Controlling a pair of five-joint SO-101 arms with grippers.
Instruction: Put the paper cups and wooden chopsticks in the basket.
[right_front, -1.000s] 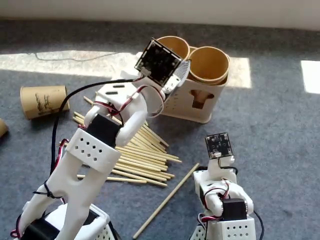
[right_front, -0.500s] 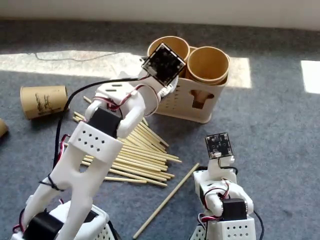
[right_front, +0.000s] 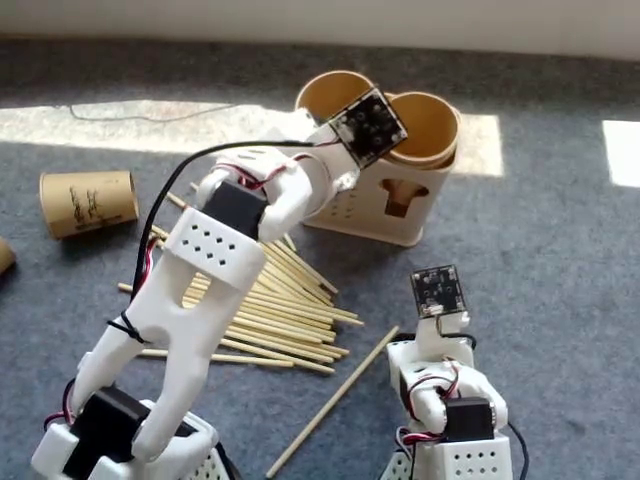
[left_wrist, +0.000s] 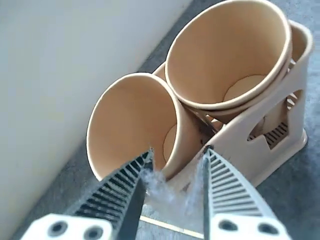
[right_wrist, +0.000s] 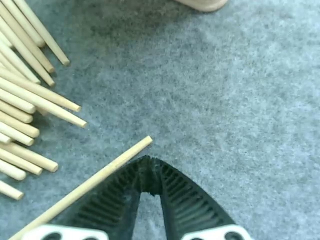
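At least three tan paper cups (right_front: 420, 125) (right_front: 328, 92) stand upright in the cream basket (right_front: 395, 215), the right-hand ones nested. My left gripper (left_wrist: 177, 156) hangs open just in front of the nearer cup (left_wrist: 132, 125), beside the nested cups (left_wrist: 235, 55), with nothing between its fingers. Another paper cup (right_front: 88, 203) lies on its side on the carpet at the far left. Wooden chopsticks (right_front: 275, 300) lie heaped under the left arm (right_front: 225, 235). One stray chopstick (right_wrist: 85, 187) lies beside my right gripper (right_wrist: 148, 164), which is shut and empty low over the carpet.
Grey carpet covers the floor, with bare room to the right of the basket (left_wrist: 265, 135) and of the right arm (right_front: 445, 400). A black cable (right_front: 150, 115) runs along the back left. The basket's foot (right_wrist: 202, 4) shows beyond the chopstick pile (right_wrist: 25, 100).
The left arm's wrist has swung to the right, from beside the basket's left cup to over the gap between it and the nested cups. The right arm has kept still.
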